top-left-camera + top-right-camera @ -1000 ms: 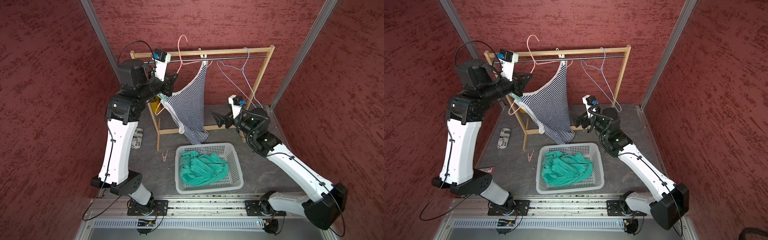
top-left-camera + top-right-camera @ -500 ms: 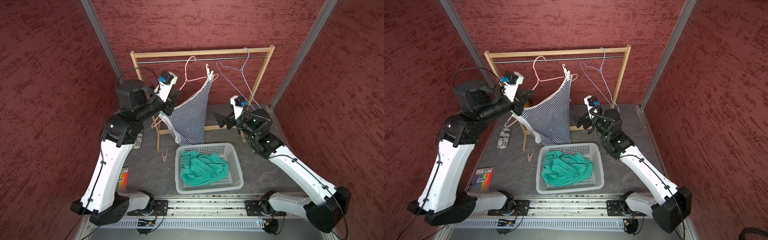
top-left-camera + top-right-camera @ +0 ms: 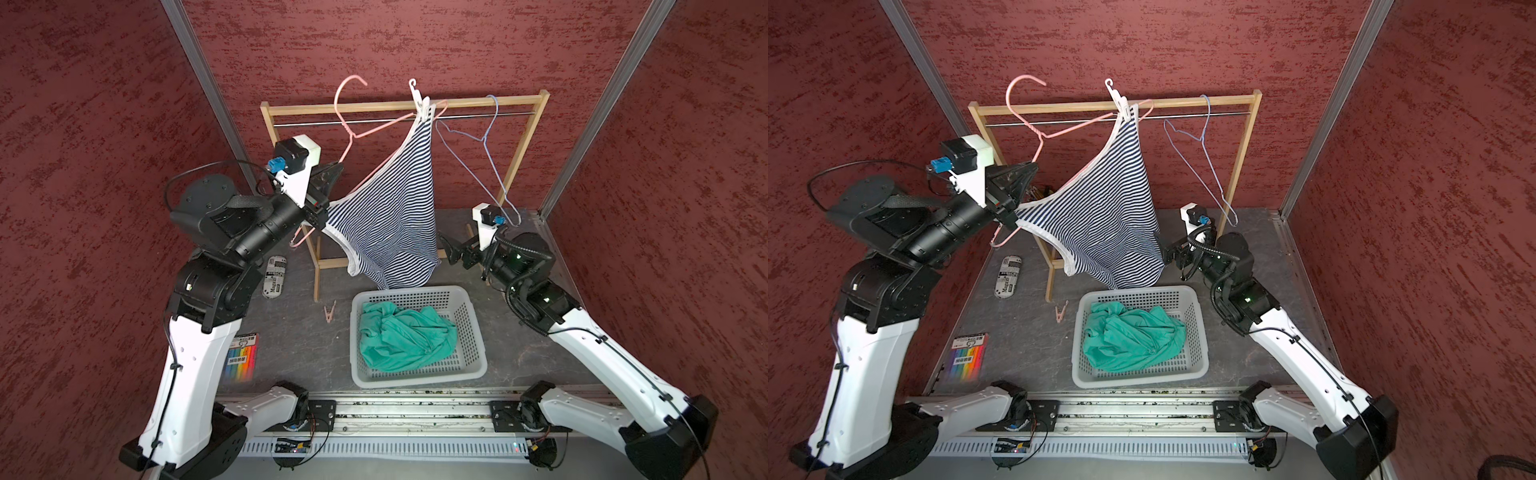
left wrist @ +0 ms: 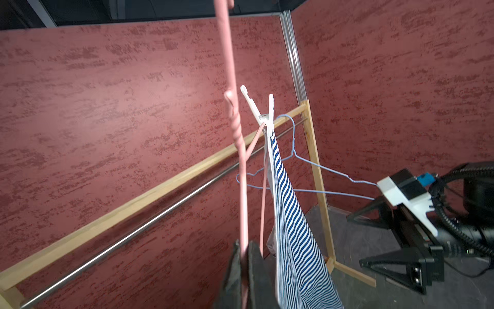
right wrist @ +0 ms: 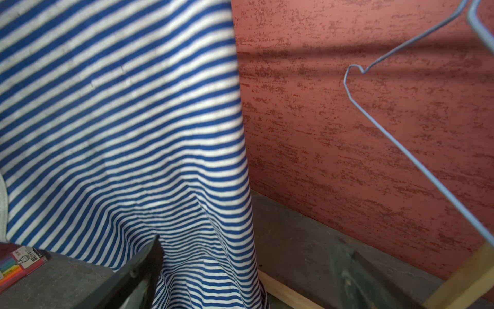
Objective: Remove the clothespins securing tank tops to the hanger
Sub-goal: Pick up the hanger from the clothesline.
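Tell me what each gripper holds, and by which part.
The left gripper holds the pink hanger, by its wire arm below the twisted neck. The right gripper is open, holding nothing.

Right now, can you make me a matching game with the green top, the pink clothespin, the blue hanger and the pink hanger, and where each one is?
Things:
1. green tank top
2. pink clothespin
3. blue hanger
4. pink hanger

Places:
A. hanging on the rack
B. pinched in the left claw
C. lying on the table
D. in the basket

Pairs: 1-D, 2-C, 3-A, 4-B.
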Robot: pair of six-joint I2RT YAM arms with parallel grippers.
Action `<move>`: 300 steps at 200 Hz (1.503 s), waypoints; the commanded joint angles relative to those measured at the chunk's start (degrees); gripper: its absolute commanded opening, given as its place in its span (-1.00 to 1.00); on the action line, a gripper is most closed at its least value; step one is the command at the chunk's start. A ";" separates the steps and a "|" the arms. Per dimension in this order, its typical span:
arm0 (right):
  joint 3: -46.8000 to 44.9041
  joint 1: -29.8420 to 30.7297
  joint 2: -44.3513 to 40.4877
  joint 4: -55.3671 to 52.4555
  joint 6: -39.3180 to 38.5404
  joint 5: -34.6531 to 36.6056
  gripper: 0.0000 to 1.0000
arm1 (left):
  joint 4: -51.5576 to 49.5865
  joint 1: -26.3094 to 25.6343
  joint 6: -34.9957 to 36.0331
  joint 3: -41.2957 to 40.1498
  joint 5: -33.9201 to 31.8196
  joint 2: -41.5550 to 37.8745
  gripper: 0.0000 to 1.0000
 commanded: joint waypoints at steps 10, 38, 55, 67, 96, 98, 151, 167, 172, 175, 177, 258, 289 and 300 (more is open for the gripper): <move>-3.85 0.24 -2.27 3.22 3.10 1.57 0.98 | 7.76 0.60 -3.68 6.00 1.40 0.93 -1.00; -6.08 0.24 -4.48 3.60 3.87 2.33 0.98 | 7.62 0.77 -4.26 11.30 3.05 2.98 -1.00; -6.88 0.24 -5.63 3.09 3.85 3.33 0.98 | 7.37 0.83 -4.33 13.77 4.36 3.75 -1.00; -7.11 0.24 -6.17 2.57 3.75 3.95 0.98 | 6.20 0.85 -4.47 15.70 6.66 4.30 -1.00; -7.43 0.24 -8.13 0.89 3.16 5.84 0.98 | 5.13 0.91 -6.39 16.35 9.38 3.21 -1.00; -7.46 0.24 -8.33 0.78 3.11 6.04 0.98 | 5.23 0.87 -6.49 16.10 9.38 2.96 -1.00; -8.28 -0.03 -15.28 -5.37 2.83 10.52 0.98 | 2.45 0.83 -7.55 14.69 7.98 -0.46 -1.00; -8.82 -0.20 -17.56 -6.61 3.24 11.78 0.98 | 2.15 0.84 -7.29 13.79 7.30 -1.19 -1.00; -8.89 -0.31 -18.14 -6.96 3.39 12.35 0.98 | 2.16 0.86 -7.30 13.58 7.19 -1.42 -1.00; -8.90 -0.30 -18.40 -7.25 3.40 12.66 0.98 | 2.14 0.89 -7.32 13.55 7.18 -1.50 -1.00; -8.82 -0.29 -18.55 -7.45 3.52 12.94 0.98 | 2.07 0.86 -7.36 13.53 7.25 -1.53 -1.00; -9.38 -1.69 -18.93 -9.74 6.35 17.80 0.98 | -2.64 0.89 -9.51 13.37 11.75 -3.65 -0.99; -7.77 -3.99 -17.18 -10.27 7.64 12.27 0.98 | -8.36 0.91 -9.44 11.56 13.69 -5.34 -0.96; -7.28 -5.17 -16.34 -10.40 8.32 9.15 0.98 | -10.72 0.85 -9.57 10.98 15.02 -5.68 -0.97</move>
